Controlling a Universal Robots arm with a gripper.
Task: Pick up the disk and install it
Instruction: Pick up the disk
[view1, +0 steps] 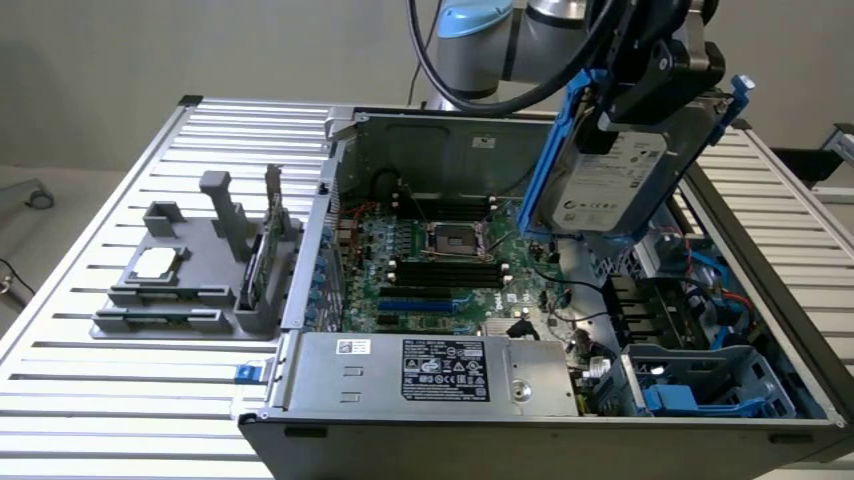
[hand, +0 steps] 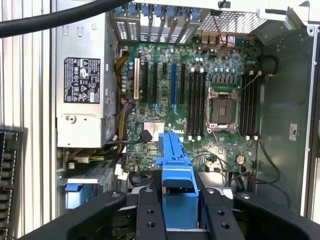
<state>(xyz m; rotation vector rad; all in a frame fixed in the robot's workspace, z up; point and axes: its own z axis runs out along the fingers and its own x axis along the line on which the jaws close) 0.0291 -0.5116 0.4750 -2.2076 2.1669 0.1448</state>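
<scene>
So, quick status from my end: the black two-finger claw (view1: 627, 110) is clamped shut on the flat silver-grey hard drive with the white label and blue plastic carrier frame (view1: 617, 190), holding it up in the air, clear of everything. In the exterior view the disk hangs over the open grey metal computer case (view1: 454, 150), toward the exterior view's right, above the edge of the green motherboard (view1: 400, 250). Its long axis is steeply tipped, closer to upright than flat, with the label face turned toward the camera. On the wrist cam the disk's blue frame (hand: 175, 160) sits pinched between the two black fingers (hand: 149, 210), pointing down at the board. What looks like a blue plastic drive cage (view1: 707, 385) sits in the case's near corner on the exterior view's right, lower than the disk and well apart from it, next to the grey labelled power-supply box (view1: 427, 370). I'd call it picked but not installed.
</scene>
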